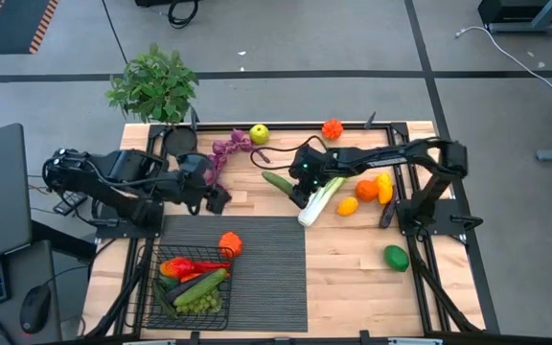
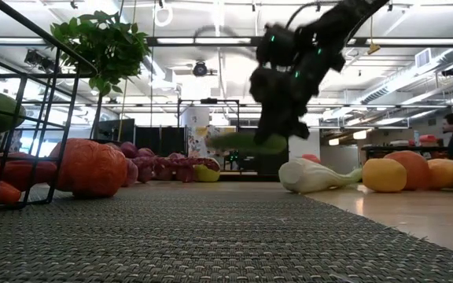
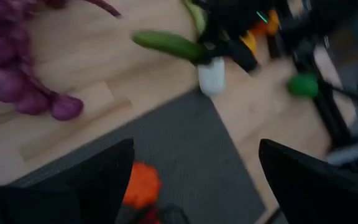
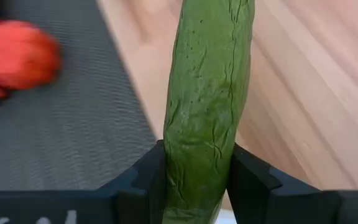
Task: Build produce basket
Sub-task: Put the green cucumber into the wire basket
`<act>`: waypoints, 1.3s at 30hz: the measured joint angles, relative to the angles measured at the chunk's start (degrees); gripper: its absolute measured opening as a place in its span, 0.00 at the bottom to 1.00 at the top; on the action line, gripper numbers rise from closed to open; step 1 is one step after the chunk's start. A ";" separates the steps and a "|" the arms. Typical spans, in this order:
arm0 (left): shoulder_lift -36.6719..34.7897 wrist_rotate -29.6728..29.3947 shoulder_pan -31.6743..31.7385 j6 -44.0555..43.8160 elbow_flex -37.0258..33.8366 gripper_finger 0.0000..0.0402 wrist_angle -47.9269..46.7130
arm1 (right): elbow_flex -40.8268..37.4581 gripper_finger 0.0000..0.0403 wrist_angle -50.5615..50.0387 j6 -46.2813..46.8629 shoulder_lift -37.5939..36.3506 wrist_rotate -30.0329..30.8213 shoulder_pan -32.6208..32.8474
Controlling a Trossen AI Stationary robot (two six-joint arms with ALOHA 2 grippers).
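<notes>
**Cucumber lifted clear of the table**

A green cucumber (image 4: pixel 207 106) is clamped between the right gripper (image 1: pixel 302 188) fingers, above the wood. The leek (image 1: pixel 319 201) lies just beside it. The wire basket (image 1: pixel 147 297), holding peppers, grapes and another cucumber, sits well apart from that gripper.

Ribbed mat (image 1: pixel 266 268) beside the basket (image 1: pixel 148 292); leek (image 1: pixel 320 201) near its corner

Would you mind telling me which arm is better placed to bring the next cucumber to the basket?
The right. Its gripper is already shut on the cucumber, lifted off the table. The left gripper is open and empty, though nearer the basket.
</notes>
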 joint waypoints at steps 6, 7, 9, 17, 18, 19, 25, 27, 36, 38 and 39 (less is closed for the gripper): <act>0.40 -5.02 3.22 -10.06 0.00 0.88 0.76 | 0.11 0.35 0.49 -3.23 -7.10 0.03 2.52; 0.66 -6.23 3.51 -10.55 0.00 0.88 1.78 | 0.11 0.35 0.66 -3.22 -8.09 0.06 2.80; 1.03 -9.03 3.63 -10.87 -0.07 0.88 4.89 | 0.11 0.35 1.18 -2.71 -9.96 0.16 3.23; 3.66 -19.09 5.11 -6.73 -0.07 0.88 18.49 | 0.17 0.35 13.19 9.58 -18.91 -1.60 3.42; 3.93 -19.17 5.81 -5.35 -0.05 0.88 20.36 | 0.17 0.35 14.87 10.57 -20.03 -1.49 3.42; 4.27 -19.24 6.51 -4.31 -0.04 0.88 21.55 | 0.17 0.35 16.39 11.58 -20.88 -1.17 3.46; 6.75 -18.65 11.38 2.38 -0.11 0.88 31.80 | 0.23 0.35 19.72 19.44 -22.21 2.98 4.19; 7.91 -17.68 12.84 4.78 0.04 0.88 37.42 | 0.22 0.35 20.72 19.99 -21.43 3.53 4.71; 12.33 -10.92 14.39 8.69 -0.08 0.88 44.15 | 0.17 0.35 23.13 23.55 -19.82 11.83 7.25; 12.66 -10.25 14.27 8.72 -0.08 0.88 44.33 | 0.17 0.35 23.20 23.71 -19.82 13.52 7.85; 12.68 -10.02 14.23 8.72 -0.07 0.88 44.19 | 0.17 0.35 23.36 23.77 -19.82 14.15 8.07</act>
